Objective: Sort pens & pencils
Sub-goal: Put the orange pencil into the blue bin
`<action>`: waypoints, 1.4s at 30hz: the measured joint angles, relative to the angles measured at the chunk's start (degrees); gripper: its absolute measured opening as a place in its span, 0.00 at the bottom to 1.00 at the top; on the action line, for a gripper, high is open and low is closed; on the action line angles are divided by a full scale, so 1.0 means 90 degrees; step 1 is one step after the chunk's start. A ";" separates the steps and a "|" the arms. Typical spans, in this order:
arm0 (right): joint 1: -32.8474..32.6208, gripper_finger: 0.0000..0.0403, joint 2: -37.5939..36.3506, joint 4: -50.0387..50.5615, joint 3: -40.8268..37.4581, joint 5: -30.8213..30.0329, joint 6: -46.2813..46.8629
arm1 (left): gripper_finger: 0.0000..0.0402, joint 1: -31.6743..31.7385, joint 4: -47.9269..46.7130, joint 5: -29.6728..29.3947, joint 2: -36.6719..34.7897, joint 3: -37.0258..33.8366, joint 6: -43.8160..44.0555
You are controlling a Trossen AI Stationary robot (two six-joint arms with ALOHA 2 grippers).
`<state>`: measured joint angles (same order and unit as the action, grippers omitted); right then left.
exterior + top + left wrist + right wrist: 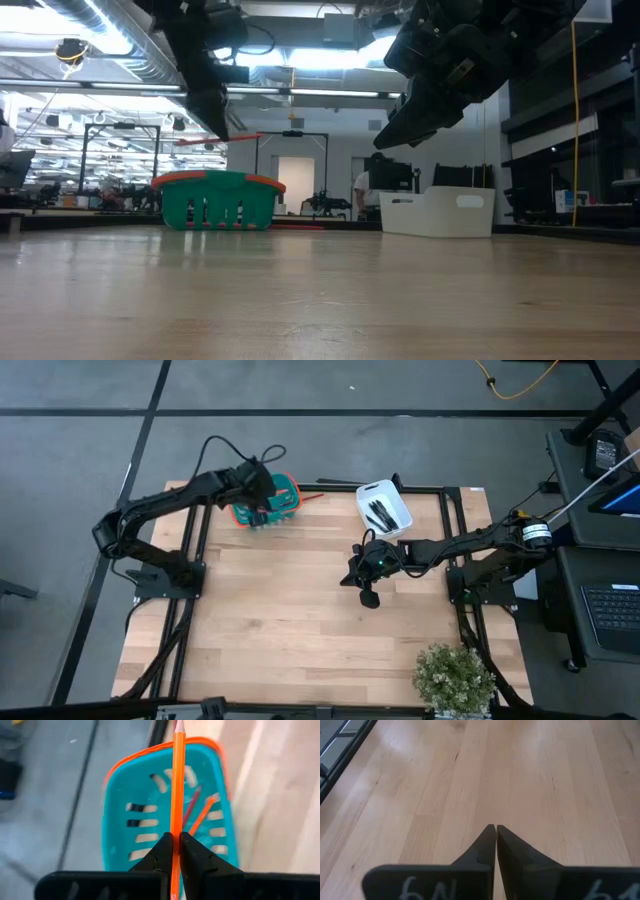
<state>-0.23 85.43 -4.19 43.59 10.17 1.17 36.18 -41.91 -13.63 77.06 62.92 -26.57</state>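
Dropping step: left gripper (175, 851) clamped on orange pencil (177, 780) above teal basket (285, 485), upper left; release next. Right gripper (496, 842) shut, empty, mid-frame.

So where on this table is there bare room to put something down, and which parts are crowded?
The wood nearer than the teal basket and the white bin is mostly bare, from below the left hand, shut on an orange pencil, across to the potted plant. The far edge is crowded. The right hand, shut and empty, hangs over mid-table.
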 joint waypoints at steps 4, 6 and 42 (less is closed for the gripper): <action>0.0000 0.04 0.0000 0.0000 0.0000 0.0000 0.0000 | 0.04 0.0404 -0.0013 0.0615 0.0001 0.0000 -0.0104; 0.0000 0.04 0.0000 0.0000 0.0000 0.0000 0.0001 | 0.04 0.0575 -0.0096 0.0912 0.0003 0.0000 -0.0102; -0.0001 0.04 -0.0001 -0.0002 0.0000 0.0000 -0.0019 | 0.03 0.1258 -0.0235 0.2800 0.1362 -0.0007 -0.0229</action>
<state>-0.24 85.42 -4.21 43.59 10.17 0.99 47.51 -44.02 11.57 89.31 62.85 -28.63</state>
